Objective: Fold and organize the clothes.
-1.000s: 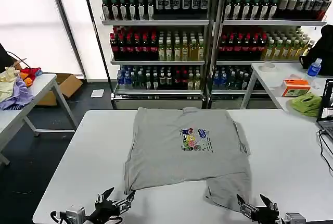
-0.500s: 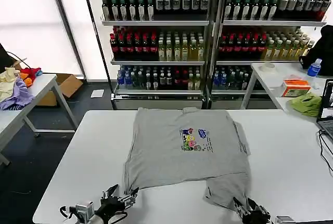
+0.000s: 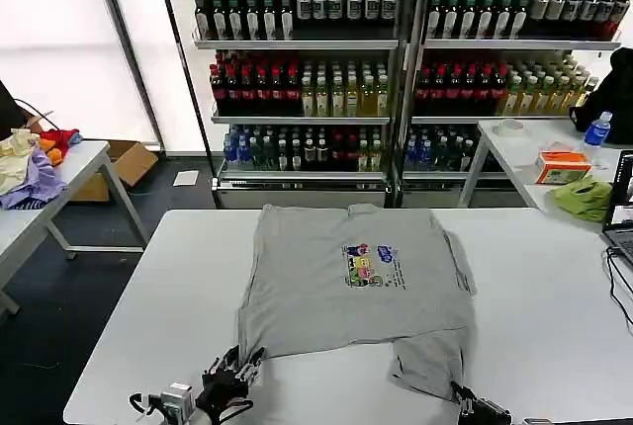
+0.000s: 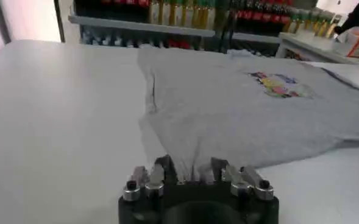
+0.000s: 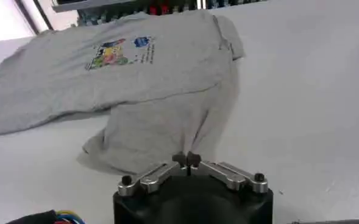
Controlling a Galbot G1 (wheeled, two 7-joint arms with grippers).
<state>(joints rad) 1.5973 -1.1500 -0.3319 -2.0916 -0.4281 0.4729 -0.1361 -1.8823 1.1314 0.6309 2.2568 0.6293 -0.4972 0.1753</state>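
Left gripper (image 3: 235,371) has moved in along the table's (image 3: 129,316) near edge, fingers closed on the T-shirt (image 3: 346,287) hem corner. T-shirt lies mid-table. Right gripper (image 5: 189,161) has pinched shut at the near-right hem, apparently gripping cloth. Dragging the T-shirt toward the near edge likely next.
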